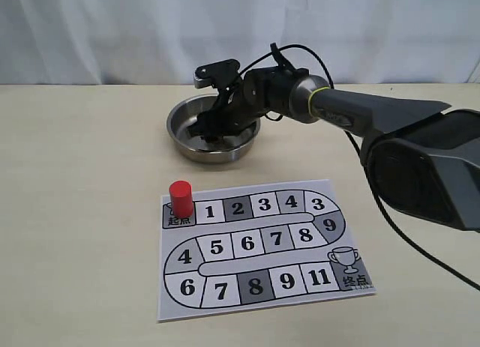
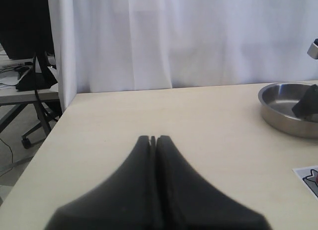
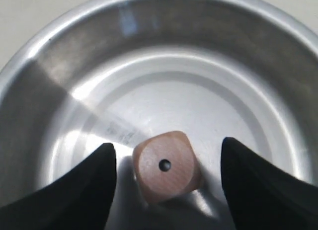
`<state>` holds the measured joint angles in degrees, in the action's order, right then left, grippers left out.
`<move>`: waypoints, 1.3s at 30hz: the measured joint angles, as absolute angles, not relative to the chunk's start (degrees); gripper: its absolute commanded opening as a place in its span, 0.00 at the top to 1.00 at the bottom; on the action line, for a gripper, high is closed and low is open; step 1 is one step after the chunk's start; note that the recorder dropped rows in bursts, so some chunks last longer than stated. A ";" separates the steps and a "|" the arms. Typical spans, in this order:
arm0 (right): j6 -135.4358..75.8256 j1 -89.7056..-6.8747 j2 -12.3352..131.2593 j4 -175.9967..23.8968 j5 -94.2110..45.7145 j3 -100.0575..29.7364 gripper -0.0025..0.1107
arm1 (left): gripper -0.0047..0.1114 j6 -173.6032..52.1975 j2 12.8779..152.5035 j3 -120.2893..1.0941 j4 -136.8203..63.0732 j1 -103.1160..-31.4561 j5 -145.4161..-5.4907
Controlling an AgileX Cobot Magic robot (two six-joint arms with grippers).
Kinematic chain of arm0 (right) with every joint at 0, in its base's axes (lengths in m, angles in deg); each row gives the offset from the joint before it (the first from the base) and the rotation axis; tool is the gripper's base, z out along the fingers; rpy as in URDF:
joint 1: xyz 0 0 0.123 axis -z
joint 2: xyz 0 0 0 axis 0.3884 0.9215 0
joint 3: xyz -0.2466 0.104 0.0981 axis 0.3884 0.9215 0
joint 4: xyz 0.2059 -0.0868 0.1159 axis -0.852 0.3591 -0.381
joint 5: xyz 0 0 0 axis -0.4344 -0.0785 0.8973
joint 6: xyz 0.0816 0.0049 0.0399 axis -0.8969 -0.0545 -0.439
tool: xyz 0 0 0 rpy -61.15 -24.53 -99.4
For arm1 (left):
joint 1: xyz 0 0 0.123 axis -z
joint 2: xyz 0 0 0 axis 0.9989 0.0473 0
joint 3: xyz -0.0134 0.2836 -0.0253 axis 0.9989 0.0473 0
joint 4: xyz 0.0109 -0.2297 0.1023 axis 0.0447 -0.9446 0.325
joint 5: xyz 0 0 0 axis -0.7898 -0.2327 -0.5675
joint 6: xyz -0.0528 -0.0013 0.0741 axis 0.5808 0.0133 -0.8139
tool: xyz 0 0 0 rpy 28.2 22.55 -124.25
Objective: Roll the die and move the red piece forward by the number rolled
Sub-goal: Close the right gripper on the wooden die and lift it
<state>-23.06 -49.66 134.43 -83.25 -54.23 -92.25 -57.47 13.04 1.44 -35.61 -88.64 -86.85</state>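
The die (image 3: 167,166), a pinkish-tan cube, lies on the floor of the steel bowl (image 3: 64,76) with a single dark pip facing up. My right gripper (image 3: 168,163) is open, one black finger on each side of the die and neither touching it. From the exterior view the right gripper (image 1: 208,131) reaches down into the bowl (image 1: 180,115) and hides the die. The red piece (image 1: 181,198) stands upright on the start square at the top left of the paper board (image 1: 259,246). My left gripper (image 2: 153,138) is shut on nothing, high over the table.
The bowl (image 2: 278,103) sits behind the board, near the table's back edge. A white curtain (image 1: 112,32) hangs behind the table. The right arm (image 1: 360,111) stretches from the right side over the board's upper corner. An office chair base (image 2: 35,130) stands beyond the table's edge.
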 measured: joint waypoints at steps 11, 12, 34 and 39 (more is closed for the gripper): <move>-23.75 -49.66 134.43 -83.02 -54.10 -92.28 0.56 | 0.96 -57.47 13.04 1.44 -35.61 -88.64 -86.85; -23.75 -49.66 134.43 -83.02 -54.10 -92.28 0.57 | 0.96 -57.47 13.04 1.44 -35.61 -88.64 -86.85; -23.75 -49.66 133.46 -82.90 -59.09 -92.28 0.94 | 0.96 -57.47 13.04 1.44 -35.61 -88.64 -86.85; -23.75 -49.66 131.10 -82.90 -61.82 -92.28 0.94 | 0.96 -57.47 13.04 1.44 -35.61 -88.64 -86.85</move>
